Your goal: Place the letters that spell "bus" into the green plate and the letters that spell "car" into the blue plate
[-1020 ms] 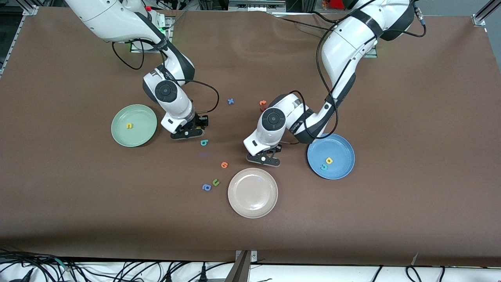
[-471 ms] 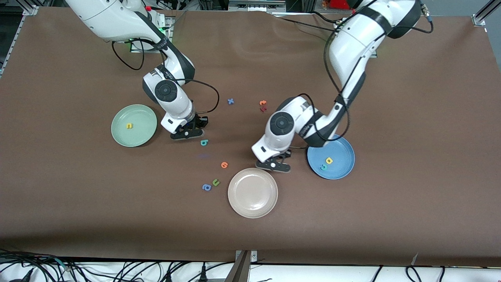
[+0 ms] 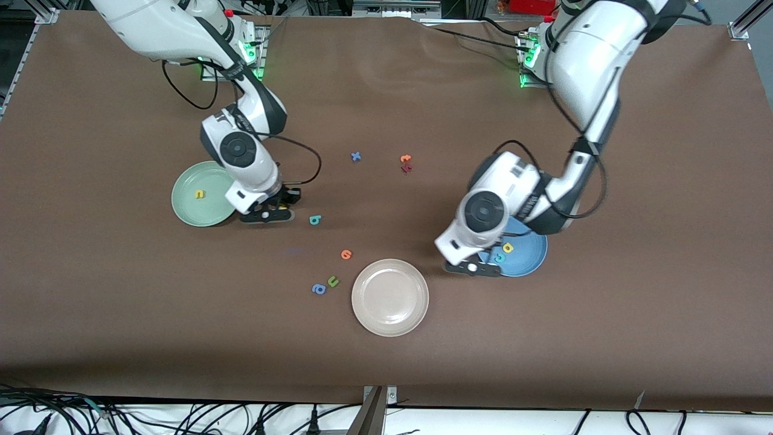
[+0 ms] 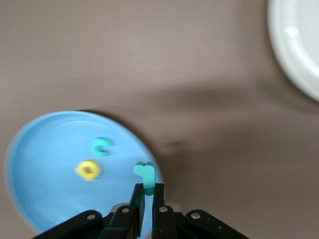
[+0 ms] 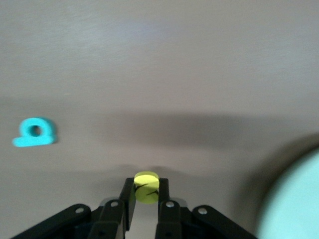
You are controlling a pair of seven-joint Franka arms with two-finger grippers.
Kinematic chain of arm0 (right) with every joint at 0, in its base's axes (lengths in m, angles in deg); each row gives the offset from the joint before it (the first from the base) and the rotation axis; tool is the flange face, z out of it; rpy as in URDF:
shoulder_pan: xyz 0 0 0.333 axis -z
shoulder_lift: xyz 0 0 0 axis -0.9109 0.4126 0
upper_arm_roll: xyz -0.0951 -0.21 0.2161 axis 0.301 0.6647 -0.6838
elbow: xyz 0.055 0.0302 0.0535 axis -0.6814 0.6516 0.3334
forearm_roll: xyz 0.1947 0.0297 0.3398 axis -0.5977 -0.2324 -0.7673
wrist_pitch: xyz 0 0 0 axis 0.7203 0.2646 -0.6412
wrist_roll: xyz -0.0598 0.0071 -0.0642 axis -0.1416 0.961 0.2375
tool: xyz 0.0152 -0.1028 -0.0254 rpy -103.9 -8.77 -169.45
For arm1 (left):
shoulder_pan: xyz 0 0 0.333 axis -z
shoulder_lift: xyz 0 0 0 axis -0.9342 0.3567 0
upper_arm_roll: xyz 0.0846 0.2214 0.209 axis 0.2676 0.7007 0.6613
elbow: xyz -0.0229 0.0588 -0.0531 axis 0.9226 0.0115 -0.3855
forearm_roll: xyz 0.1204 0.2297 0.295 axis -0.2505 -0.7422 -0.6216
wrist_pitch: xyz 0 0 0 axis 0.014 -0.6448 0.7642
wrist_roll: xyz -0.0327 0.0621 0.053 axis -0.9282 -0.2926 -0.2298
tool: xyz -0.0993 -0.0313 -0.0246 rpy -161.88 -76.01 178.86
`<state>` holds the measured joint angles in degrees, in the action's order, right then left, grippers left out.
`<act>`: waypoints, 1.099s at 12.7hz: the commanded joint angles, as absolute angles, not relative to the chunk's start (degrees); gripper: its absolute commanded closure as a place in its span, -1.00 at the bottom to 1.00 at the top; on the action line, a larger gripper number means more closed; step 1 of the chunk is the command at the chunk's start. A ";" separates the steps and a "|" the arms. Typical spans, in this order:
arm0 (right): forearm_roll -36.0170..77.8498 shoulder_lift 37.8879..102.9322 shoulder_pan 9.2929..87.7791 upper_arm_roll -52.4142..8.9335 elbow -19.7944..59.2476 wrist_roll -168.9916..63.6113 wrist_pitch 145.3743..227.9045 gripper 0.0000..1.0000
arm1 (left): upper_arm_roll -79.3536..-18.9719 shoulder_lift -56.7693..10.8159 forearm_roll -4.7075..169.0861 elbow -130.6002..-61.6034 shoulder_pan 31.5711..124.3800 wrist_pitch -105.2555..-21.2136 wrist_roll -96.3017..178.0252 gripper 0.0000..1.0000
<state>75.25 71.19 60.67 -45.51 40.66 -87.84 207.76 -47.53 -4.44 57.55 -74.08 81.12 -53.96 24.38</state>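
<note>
Both carries are under way: left gripper (image 4: pixel 148 199) clenches the teal "r" (image 4: pixel 146 174) over the blue plate (image 4: pixel 45 169), needing release; right gripper (image 5: pixel 146 199) grips the yellow "s" (image 5: pixel 146 187) beside the green plate (image 3: pixel 187 208).

We see a matt brown table cover (image 3: pixel 634 181), cloth-like and faintly creased near the arms' bases. The green plate (image 3: pixel 187 208), the blue plate (image 3: pixel 531 257) and the beige plate (image 3: pixel 390 297) look like smooth plastic with a soft sheen (the beige one catches the most light). The toy letters, such as the teal "b" (image 3: pixel 314 220), seem matt and foam-like. The arms' white shells are glossy; the black fingers (image 5: pixel 128 196) look dull.
</note>
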 commanded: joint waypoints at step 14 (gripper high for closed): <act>66.02 62.59 60.80 -29.39 51.40 -62.64 202.85 -0.99 | -49.38 -26.95 63.24 -75.23 71.32 -39.06 36.81 -1.00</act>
